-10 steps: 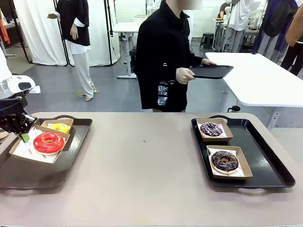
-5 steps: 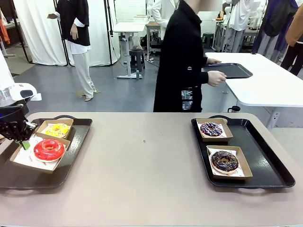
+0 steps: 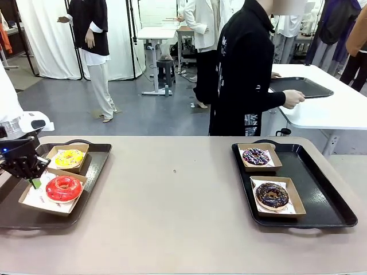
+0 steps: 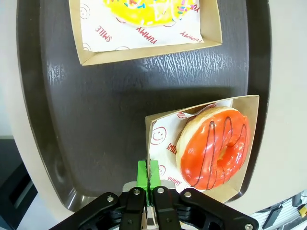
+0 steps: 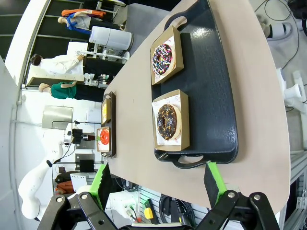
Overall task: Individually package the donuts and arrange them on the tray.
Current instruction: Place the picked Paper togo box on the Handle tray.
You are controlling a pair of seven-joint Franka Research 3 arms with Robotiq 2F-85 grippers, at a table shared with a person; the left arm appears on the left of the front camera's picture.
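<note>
On the left tray (image 3: 94,166) the yellow sprinkled donut (image 3: 69,157) lies in its cardboard box. Nearer me, the red donut (image 3: 63,188) lies in a second box (image 3: 34,200). My left gripper (image 3: 31,172) is shut on that box's left rim. In the left wrist view the green pads (image 4: 142,171) pinch the box's paper-lined edge (image 4: 149,139) beside the red donut (image 4: 213,148). The right tray (image 3: 321,189) holds the purple-brown sprinkled donut (image 3: 256,156) and the chocolate donut (image 3: 272,195), each boxed. My right gripper (image 5: 156,167) hangs open clear of that tray (image 5: 216,72).
A person in black stands past the table's far edge, setting a spare black tray (image 3: 304,87) on a white table (image 3: 332,109). The tan tabletop (image 3: 172,195) lies bare between the two trays. The yellow donut's box (image 4: 144,43) sits close ahead of my left fingers.
My left gripper has drawn the red donut's box toward the tray's near side, away from the yellow donut's box. The person has carried the spare tray to the right.
</note>
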